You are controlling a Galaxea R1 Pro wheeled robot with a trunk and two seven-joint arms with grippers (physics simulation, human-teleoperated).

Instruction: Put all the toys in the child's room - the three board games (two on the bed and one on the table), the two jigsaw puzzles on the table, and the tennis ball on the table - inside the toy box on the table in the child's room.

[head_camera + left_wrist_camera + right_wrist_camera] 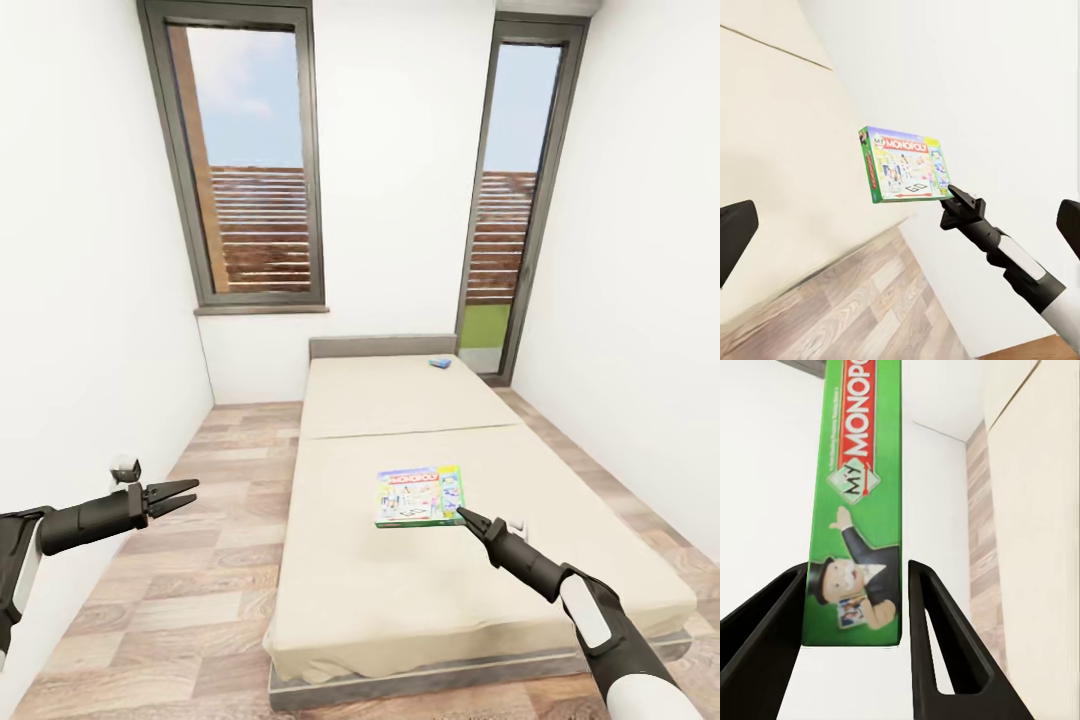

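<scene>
Right gripper [466,516] is at the green Monopoly box [419,495] held in the air above the bed [400,400], its fingers [937,637] gripping the box's edge. Small blue game [440,362] sits near the headboard. Left gripper [180,494] hovers over the floor, fingers parted.

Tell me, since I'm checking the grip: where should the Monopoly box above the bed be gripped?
Grip the Monopoly box across its thin edge at the near right corner, coming in level from the right gripper's side; it is already held above the bed, and its edge is gripped between the jaws.
</scene>
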